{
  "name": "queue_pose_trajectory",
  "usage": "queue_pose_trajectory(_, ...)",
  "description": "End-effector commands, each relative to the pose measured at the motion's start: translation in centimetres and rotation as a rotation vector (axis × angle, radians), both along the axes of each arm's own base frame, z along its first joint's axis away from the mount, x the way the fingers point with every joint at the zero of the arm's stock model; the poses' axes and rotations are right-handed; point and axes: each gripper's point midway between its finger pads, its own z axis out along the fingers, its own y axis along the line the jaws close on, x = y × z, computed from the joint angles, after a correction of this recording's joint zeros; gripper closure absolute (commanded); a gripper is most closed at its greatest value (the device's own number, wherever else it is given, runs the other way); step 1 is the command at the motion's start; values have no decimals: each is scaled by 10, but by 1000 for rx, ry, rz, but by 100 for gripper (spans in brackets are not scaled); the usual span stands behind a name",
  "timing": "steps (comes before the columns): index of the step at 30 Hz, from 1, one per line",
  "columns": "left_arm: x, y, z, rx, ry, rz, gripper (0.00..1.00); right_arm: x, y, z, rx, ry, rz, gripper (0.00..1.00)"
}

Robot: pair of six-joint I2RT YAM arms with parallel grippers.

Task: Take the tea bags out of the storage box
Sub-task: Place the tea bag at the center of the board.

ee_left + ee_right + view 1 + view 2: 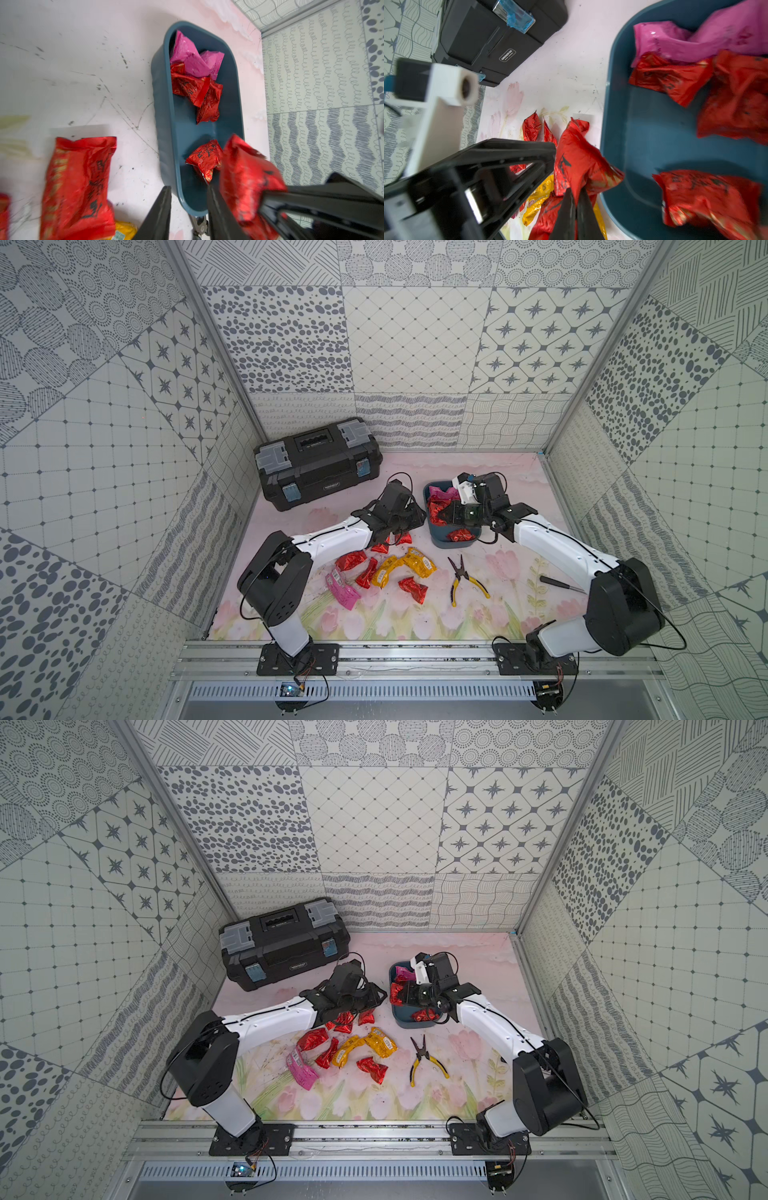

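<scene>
The storage box [451,546] [415,1022] is a dark blue-grey tub at the middle right of the mat. Inside it lie a pink tea bag [195,60] and red tea bags [197,93]. My right gripper [577,207] [446,514] is shut on a red tea bag [581,164] [249,180], which hangs over the box's left rim. My left gripper [190,199] [413,522] stands open and empty just left of the box. A red tea bag [79,187] lies beside it. More tea bags lie on the mat: red [351,560], yellow [419,563], pink [345,590].
A black toolbox [318,464] with grey lid compartments stands at the back left. Yellow-handled pliers [463,578] lie in front of the box, and a thin black tool [561,584] lies near the right arm. Patterned walls close in three sides.
</scene>
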Motion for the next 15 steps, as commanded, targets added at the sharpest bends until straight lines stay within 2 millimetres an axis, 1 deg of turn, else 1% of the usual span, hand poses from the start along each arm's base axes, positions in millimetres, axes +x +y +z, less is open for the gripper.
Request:
queue_pose_trajectory(1,0,64,18,85,-74,163,66,22,26,2,10,-48,-11,100)
queue_pose_trajectory(3,-6,89,18,95,-77,226,67,30,41,-5,2,-41,-10,100)
queue_pose_trajectory(4,-9,100,20,97,-81,256,67,34,48,-13,-9,-31,-11,100)
queue_pose_trajectory(5,-12,110,21,99,-86,283,67,40,54,-16,-14,-30,-14,100)
queue_pose_trajectory(8,-22,133,24,101,-103,344,67,53,71,-29,-22,-17,-19,100)
queue_pose_trajectory(9,-25,138,25,101,-109,353,67,58,77,-34,-23,-10,-19,100)
queue_pose_trajectory(11,-30,145,20,111,-101,361,67,65,87,-41,-26,-5,-19,100)
queue_pose_trajectory(15,-36,151,12,114,-74,356,67,76,106,-60,-33,19,-14,100)
